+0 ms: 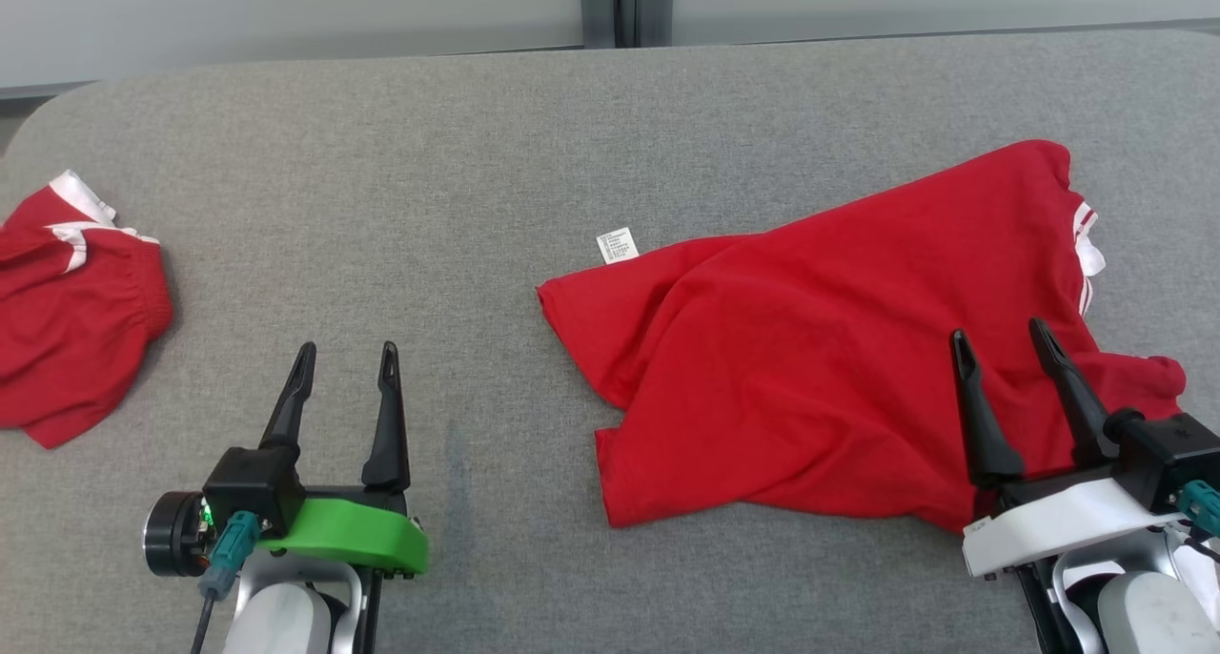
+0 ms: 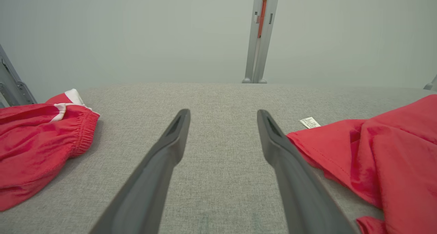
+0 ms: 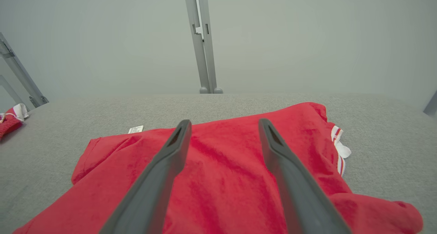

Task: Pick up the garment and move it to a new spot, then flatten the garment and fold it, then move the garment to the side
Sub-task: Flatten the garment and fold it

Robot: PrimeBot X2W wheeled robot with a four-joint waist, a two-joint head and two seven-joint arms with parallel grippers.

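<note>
Head view: crumpled red garment [image 1: 839,349] lying on the right half of the grey surface [image 1: 429,158], unfolded and wrinkled, one hem corner reaching toward the middle. Small white label [image 1: 618,245] flat on the surface at the garment's far left corner. White-and-red trim [image 1: 1088,254] along its far right edge.

Right jaws spread wide over the garment's near right part, nothing between them, no cloth pinched. Dark fingers [image 1: 980,416] pointing away from the robot across the red cloth. Contact between fingertips and cloth: cannot tell.

Left jaws likewise spread wide and empty, over bare surface at lower left, well apart from the garment. Green cover [image 1: 353,535] on that wrist.

Second red piece [image 1: 71,320], white-trimmed with an elastic band, bunched at the far left edge of the surface, well apart from the garment.

Left wrist view: bare grey surface between the two fingers, garment's hem just beside the right-hand one, label beyond it, second red piece at left.

Right wrist view: red cloth beneath and between both fingers, trim at right, label at the far left corner.

Pale wall and grey post [image 1: 624,6] behind the surface.
</note>
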